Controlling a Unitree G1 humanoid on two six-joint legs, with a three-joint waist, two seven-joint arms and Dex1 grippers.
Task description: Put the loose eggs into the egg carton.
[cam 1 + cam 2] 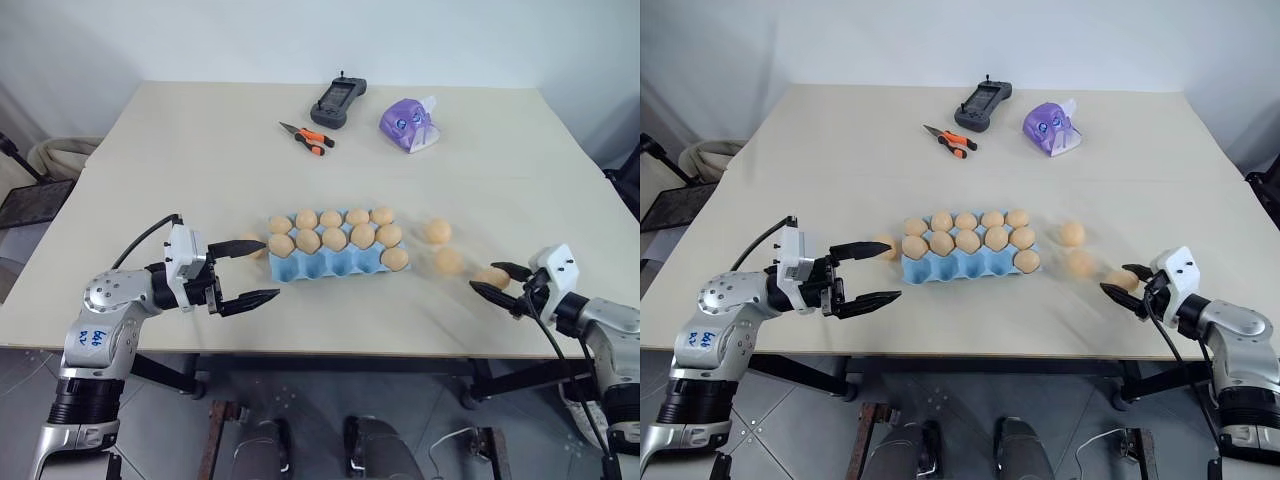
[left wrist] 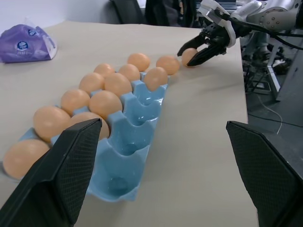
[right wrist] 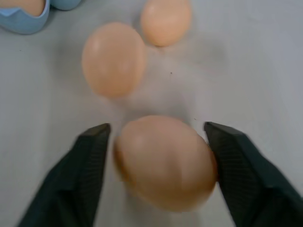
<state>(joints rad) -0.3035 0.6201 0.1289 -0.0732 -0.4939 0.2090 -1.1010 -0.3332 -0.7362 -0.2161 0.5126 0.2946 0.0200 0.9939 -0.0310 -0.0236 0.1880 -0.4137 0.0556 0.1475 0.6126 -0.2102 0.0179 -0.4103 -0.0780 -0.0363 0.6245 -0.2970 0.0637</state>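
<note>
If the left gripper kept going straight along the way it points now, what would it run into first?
Probably the egg carton: the left gripper, fingers wide open, points along the table at the carton's near end, with a loose egg beside it. Depth is hard to judge.

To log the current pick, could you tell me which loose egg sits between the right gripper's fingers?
The egg nearest the table's front edge, rightmost of three right of the carton; the right gripper brackets it.

Lab: bare test table (image 1: 200,160), pliers (image 1: 306,138)
</note>
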